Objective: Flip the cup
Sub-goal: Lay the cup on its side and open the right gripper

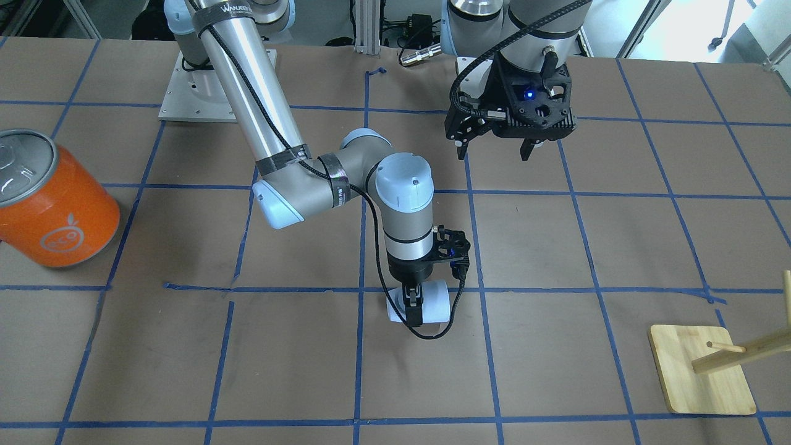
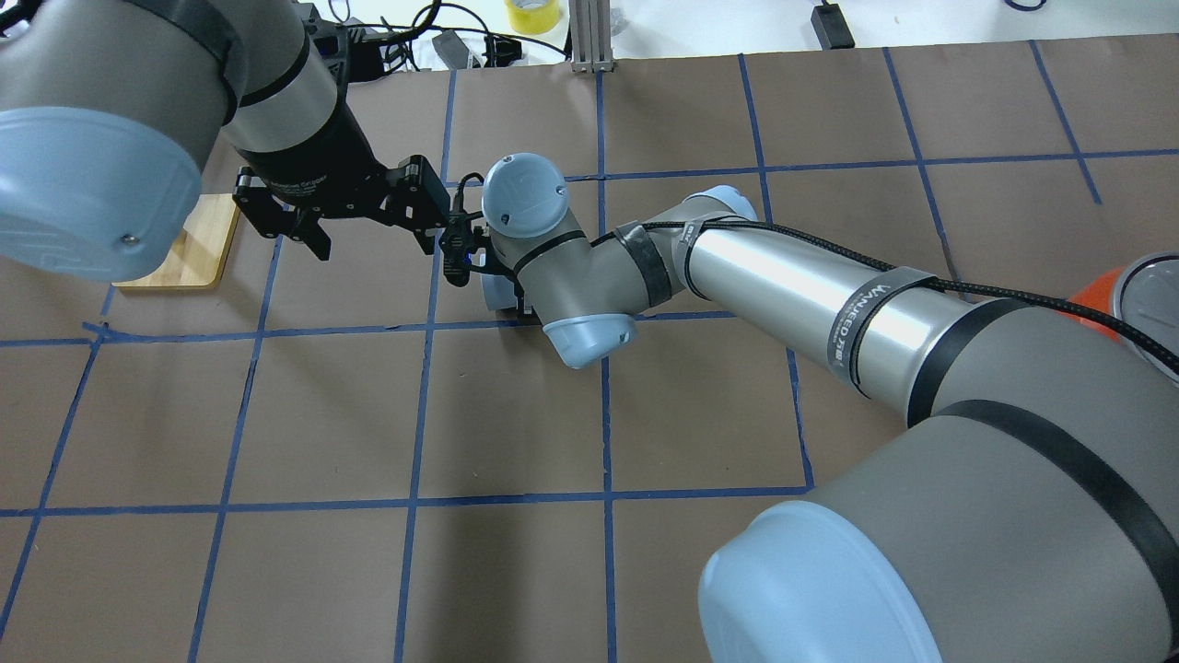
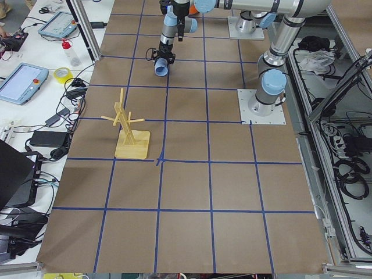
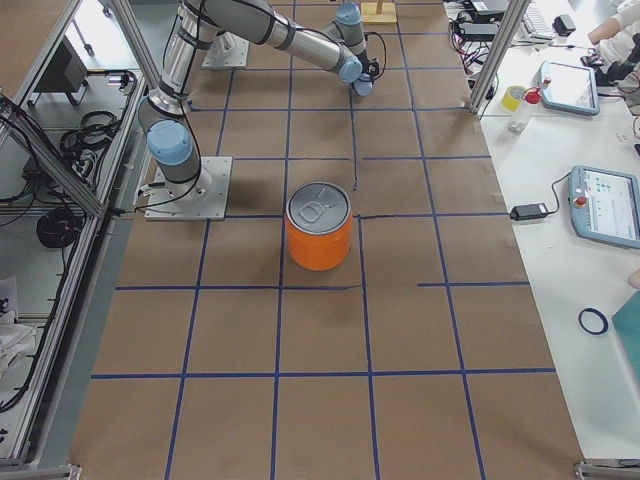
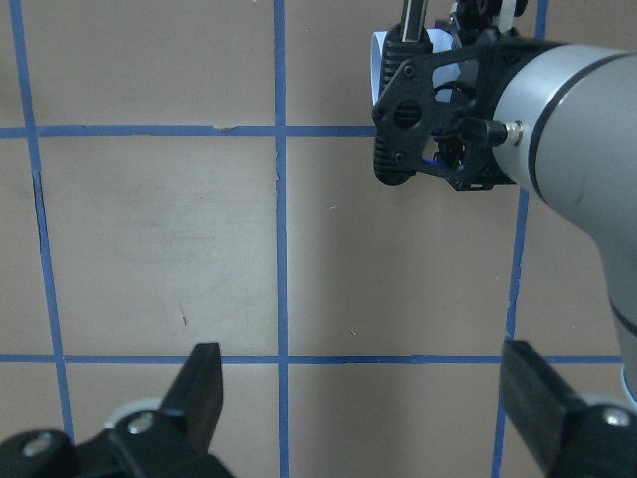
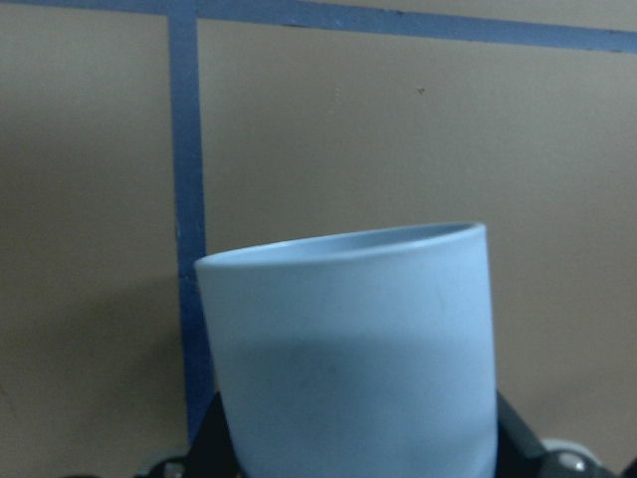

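You've got a pale blue cup (image 6: 348,358), plain, no print; orange can (image 1: 62,210) w/ silver lid (image 1: 25,164) & white logo (image 1: 60,238); brown table (image 1: 618,247) w/ blue tape grid; light wood stand (image 1: 701,389).

Seen from the operators' side, the brown-papered table (image 1: 556,247), gridded in blue tape, carries an orange can (image 1: 52,204) at nine o'clock, a wooden peg stand (image 1: 692,377) at four, a white mounting plate (image 1: 179,102) at eleven, and, near centre, the cup (image 1: 435,298) on its side, contact unclear.

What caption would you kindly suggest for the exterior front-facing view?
Right claw holds the pale blue cup sideways above the table; left claw hovers open.
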You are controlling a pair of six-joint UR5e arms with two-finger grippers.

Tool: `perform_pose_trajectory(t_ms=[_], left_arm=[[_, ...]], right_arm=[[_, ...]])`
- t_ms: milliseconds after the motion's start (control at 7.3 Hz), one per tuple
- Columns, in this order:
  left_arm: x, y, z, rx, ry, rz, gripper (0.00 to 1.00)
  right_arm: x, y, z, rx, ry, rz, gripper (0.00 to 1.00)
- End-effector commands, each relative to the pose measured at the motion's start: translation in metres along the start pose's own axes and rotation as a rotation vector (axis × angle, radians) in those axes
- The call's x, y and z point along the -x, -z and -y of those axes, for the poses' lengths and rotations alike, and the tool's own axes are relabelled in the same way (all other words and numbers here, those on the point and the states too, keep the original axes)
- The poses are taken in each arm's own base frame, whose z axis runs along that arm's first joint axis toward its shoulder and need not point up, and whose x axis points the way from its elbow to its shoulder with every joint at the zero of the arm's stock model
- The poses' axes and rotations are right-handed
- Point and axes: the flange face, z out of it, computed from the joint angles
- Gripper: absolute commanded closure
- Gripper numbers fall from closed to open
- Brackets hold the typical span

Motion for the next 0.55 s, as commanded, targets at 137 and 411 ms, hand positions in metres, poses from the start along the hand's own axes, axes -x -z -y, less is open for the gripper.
perform_pose_trajectory(t_ms=[137, 411], left_arm=[[0.0001, 0.0, 0.0, 0.0, 0.0, 0.001, 0.0], [0.0, 0.0, 0.0, 0.0, 0.0, 0.0, 0.0]], right_arm=[[0.0, 0.001, 0.0025, -0.021, -0.005, 0.006, 0.0], [-0.0089, 0.0097, 0.0016, -0.031, -0.016, -0.009, 0.0]])
